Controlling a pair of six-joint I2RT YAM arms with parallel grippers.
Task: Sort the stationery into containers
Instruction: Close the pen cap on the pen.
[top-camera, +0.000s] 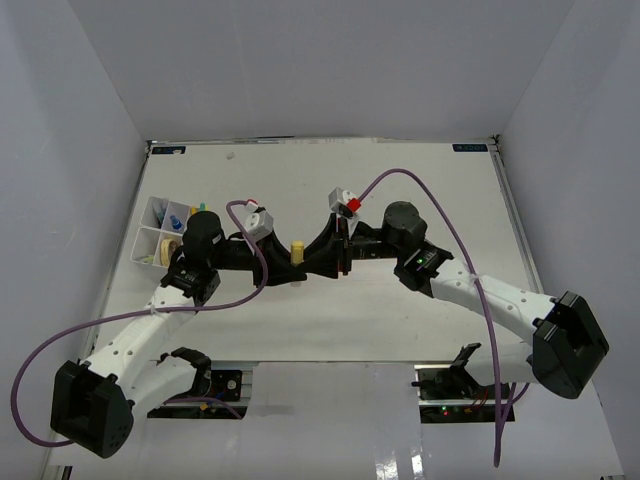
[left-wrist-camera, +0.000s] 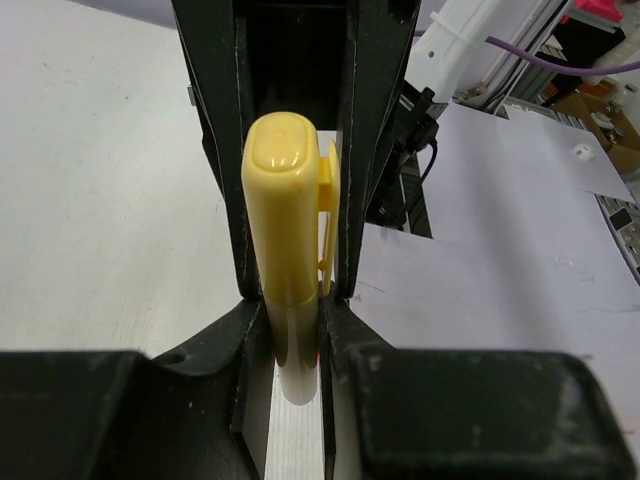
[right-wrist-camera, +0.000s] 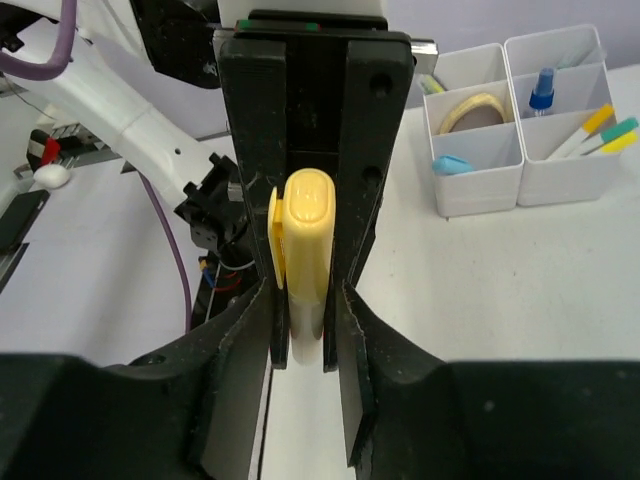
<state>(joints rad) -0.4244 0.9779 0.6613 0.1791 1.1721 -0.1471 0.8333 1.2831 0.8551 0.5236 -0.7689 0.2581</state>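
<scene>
Handover mid-desk — my L claw (left-wrist-camera: 292, 310) pinches yellow marker (left-wrist-camera: 285, 200); R claw (right-wrist-camera: 307, 300) flanks same part from opposite side, grip unclear. Next — carry to tray (right-wrist-camera: 475, 190), desk's left edge.

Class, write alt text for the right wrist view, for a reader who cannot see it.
A yellow highlighter sits inside the right tool, with the left tool gripping it from the opposite side. At upper right, a white divided tray holds a tape ring, a small bottle and capped pens.

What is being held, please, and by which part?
The left hand pinches the yellow marker by its pale barrel below the cap; whether the right hand grips cannot be told.
</scene>
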